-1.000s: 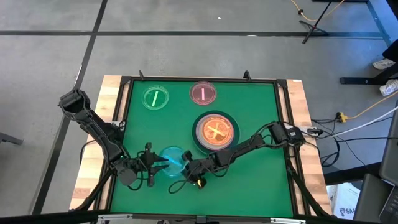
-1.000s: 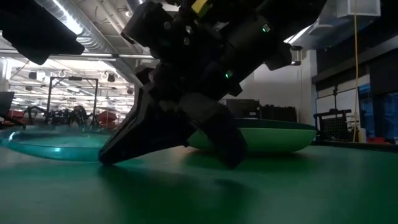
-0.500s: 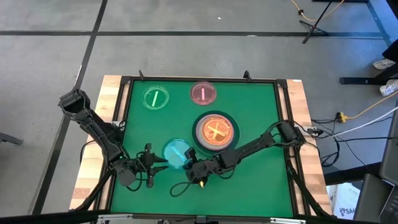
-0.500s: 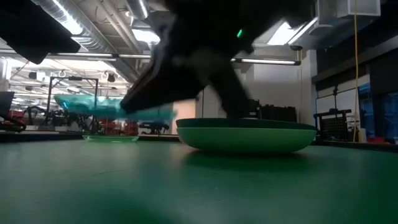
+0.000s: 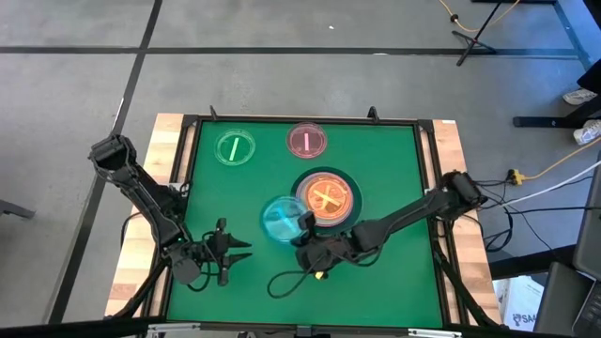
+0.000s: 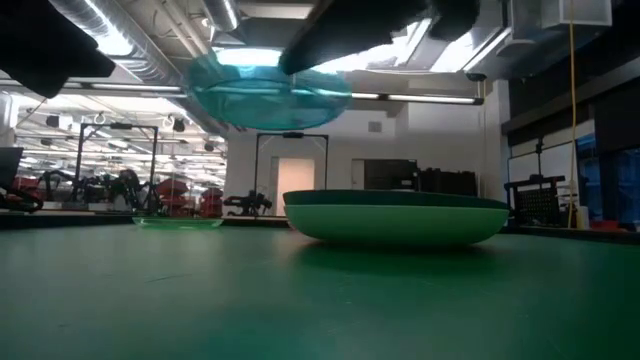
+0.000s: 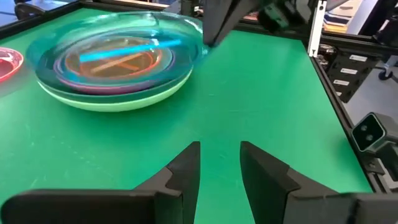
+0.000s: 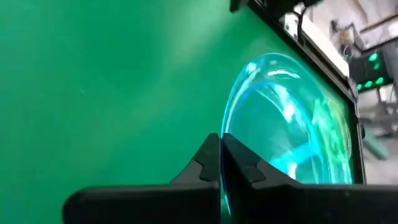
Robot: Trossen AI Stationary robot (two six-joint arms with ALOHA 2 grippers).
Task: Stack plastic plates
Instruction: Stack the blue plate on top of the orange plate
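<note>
A: What is seen in the high view?
B: The blue plate (image 5: 281,220) is gripped by the right claw (image 5: 302,233) beside the stack (image 5: 326,198); green plate (image 5: 236,148) and pink plate (image 5: 307,141) lie upper centre.
A: And the low view?
B: Its lift above the table (image 6: 300,300). The left claw (image 7: 219,163) is spread, bottom centre of the left wrist view.

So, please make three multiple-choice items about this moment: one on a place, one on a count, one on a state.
1. Where is the blue plate?
A. flat on the mat
B. lifted beside the stack
C. on the pink plate

2. How many small plates lie alone on the mat?
A. two
B. four
C. none

3. The left claw is:
A. holding a plate
B. open and empty
C. out of sight

Answers: 1 B, the low view shows it in the air, held at its rim by the right claw. 2 A, the green plate and the pink plate. 3 B, nothing is between its fingers.
</note>
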